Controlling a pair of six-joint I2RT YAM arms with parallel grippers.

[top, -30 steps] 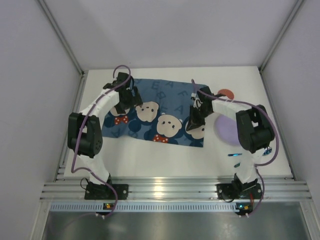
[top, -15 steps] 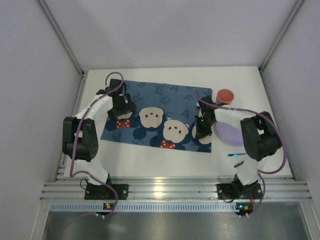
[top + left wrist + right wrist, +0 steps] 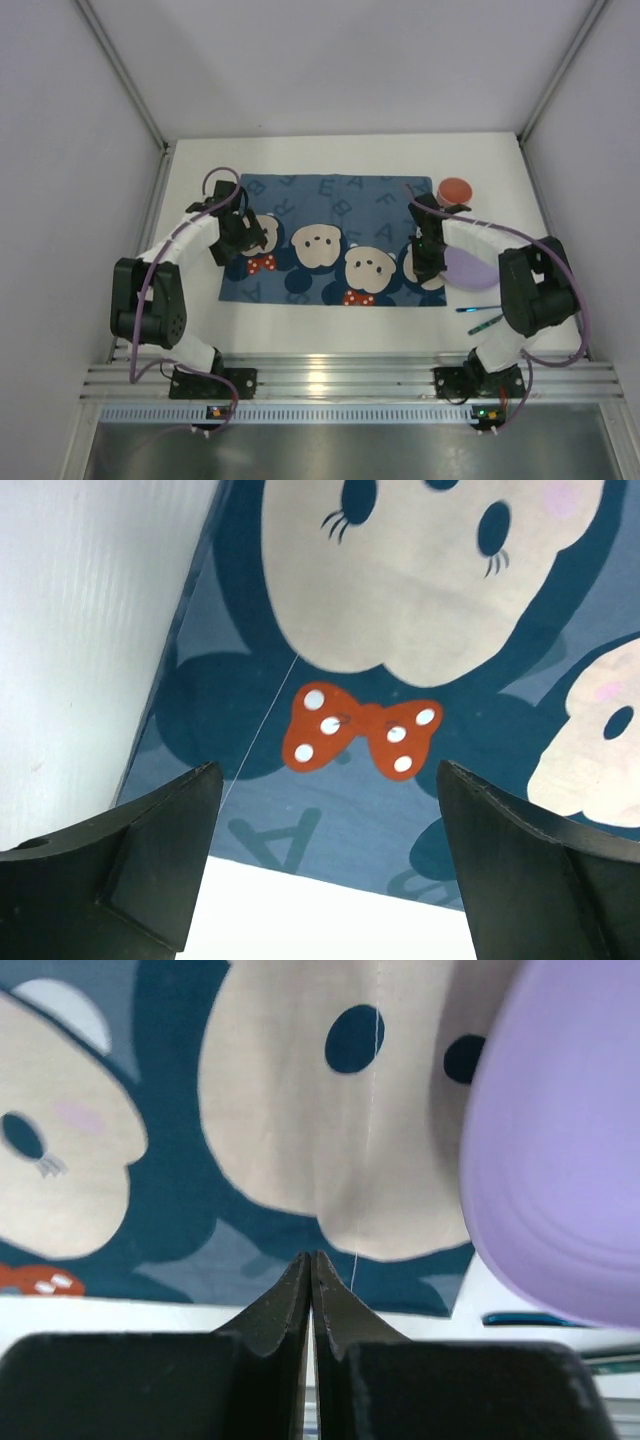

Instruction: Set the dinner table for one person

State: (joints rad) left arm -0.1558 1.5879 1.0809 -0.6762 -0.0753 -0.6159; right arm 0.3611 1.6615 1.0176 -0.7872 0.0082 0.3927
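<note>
One item looks settled so far: the blue bear-print placemat (image 3: 330, 215) lies spread flat in the middle of the white dinner table (image 3: 330, 335), which fills the floor of the booth in front of our arm bases. Our left gripper (image 3: 243, 232) hovers over the mat's left end with its jaws released and wide apart, holding nothing. Our right gripper (image 3: 428, 258) sits over the mat's right edge, jaws clenched together with nothing visible between them. We judge the task only begun. The purple plate (image 3: 468, 268) rests at the mat's right edge, seemingly overlapping it. The red cup (image 3: 453, 190) stands just beyond the far right corner, and two thin utensils (image 3: 478, 309) lie near the plate, too small to identify. All of them need placing.
</note>
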